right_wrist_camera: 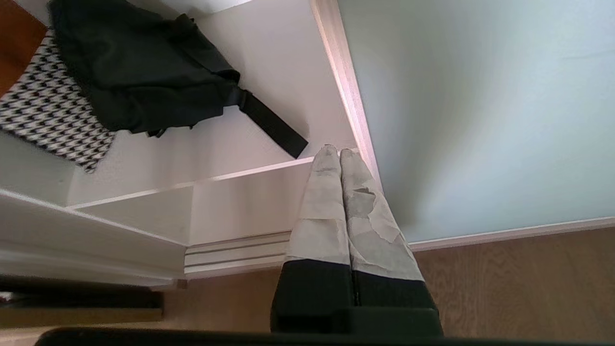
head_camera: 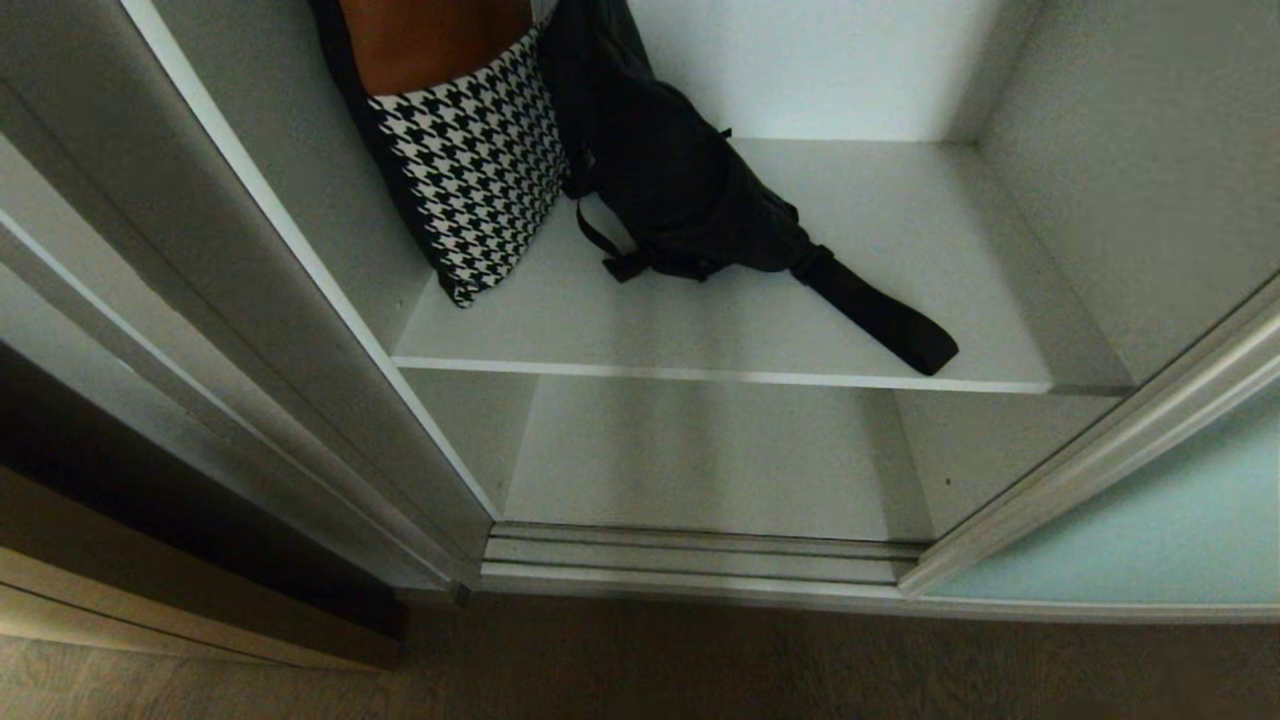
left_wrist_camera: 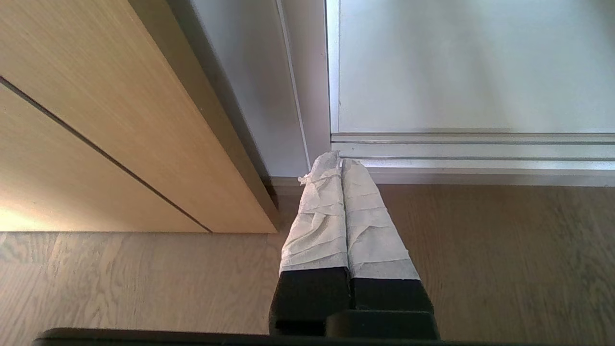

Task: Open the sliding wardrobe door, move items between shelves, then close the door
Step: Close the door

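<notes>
The sliding door (head_camera: 1150,520) is seen pushed to the right, leaving the wardrobe open. The houndstooth bag (head_camera: 480,170) and the black pouch (head_camera: 680,190) are found touching on the upper shelf (head_camera: 700,330). The lower shelf (head_camera: 700,460) is bare. The right gripper (right_wrist_camera: 339,153) is pressed together, empty, near the door's frame. The left gripper (left_wrist_camera: 338,161) is pressed together above the wooden floor (left_wrist_camera: 480,250).

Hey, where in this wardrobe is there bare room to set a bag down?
The upper shelf is bare on its right half, between the black pouch's strap and the right wall. The lower shelf is bare all across. The upper shelf's left is crowded: the houndstooth bag leans in the corner with the pouch against it.
</notes>
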Available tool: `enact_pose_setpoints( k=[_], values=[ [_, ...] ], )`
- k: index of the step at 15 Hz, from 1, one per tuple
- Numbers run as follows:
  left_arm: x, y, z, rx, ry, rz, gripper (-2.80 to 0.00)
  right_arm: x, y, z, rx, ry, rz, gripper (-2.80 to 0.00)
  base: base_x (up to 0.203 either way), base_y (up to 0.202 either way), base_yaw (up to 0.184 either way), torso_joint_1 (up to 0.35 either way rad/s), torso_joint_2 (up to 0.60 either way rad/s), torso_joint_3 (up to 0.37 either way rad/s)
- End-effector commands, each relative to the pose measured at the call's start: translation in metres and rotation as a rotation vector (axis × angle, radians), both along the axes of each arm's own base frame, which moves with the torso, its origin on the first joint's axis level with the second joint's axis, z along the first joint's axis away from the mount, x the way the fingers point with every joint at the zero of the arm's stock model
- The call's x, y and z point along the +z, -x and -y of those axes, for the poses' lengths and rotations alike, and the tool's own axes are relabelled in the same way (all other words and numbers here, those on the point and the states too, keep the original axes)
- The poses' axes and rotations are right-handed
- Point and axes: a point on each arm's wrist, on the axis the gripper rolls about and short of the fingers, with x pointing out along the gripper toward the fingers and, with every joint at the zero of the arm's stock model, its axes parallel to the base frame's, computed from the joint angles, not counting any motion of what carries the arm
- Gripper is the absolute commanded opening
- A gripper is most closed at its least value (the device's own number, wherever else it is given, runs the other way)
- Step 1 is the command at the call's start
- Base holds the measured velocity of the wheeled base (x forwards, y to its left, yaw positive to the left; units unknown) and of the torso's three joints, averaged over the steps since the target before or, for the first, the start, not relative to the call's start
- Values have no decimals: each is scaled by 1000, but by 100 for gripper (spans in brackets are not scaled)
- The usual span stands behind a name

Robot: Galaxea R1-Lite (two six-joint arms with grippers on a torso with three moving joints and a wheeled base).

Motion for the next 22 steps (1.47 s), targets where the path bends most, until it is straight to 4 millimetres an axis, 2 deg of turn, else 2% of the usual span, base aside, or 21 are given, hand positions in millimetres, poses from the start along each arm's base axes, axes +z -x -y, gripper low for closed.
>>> enact_pose_setpoints(
  k=[1, 4, 8, 17, 22],
  values=[
    [0, 0, 0, 1, 0, 0, -280, 1, -18, -3, -8, -2, -6, -280, 0, 0, 0, 0, 0, 0],
    [0, 0, 0, 1, 0, -2, -280, 0, -32, -5, -37, -4, 0, -280, 0, 0, 0, 0, 0, 0],
    [0, 0, 0, 1, 0, -2, -280, 8, -62, -9, -115, -12, 45, -280, 0, 0, 0, 0, 0, 0],
    [0, 0, 0, 1, 0, 0, -280, 13, -84, -6, -232, -2, 55, -280, 0, 0, 0, 0, 0, 0],
    [0, 0, 0, 1, 0, -1, -280, 13, -104, -3, -289, -5, 36, -280, 0, 0, 0, 0, 0, 0]
  ],
)
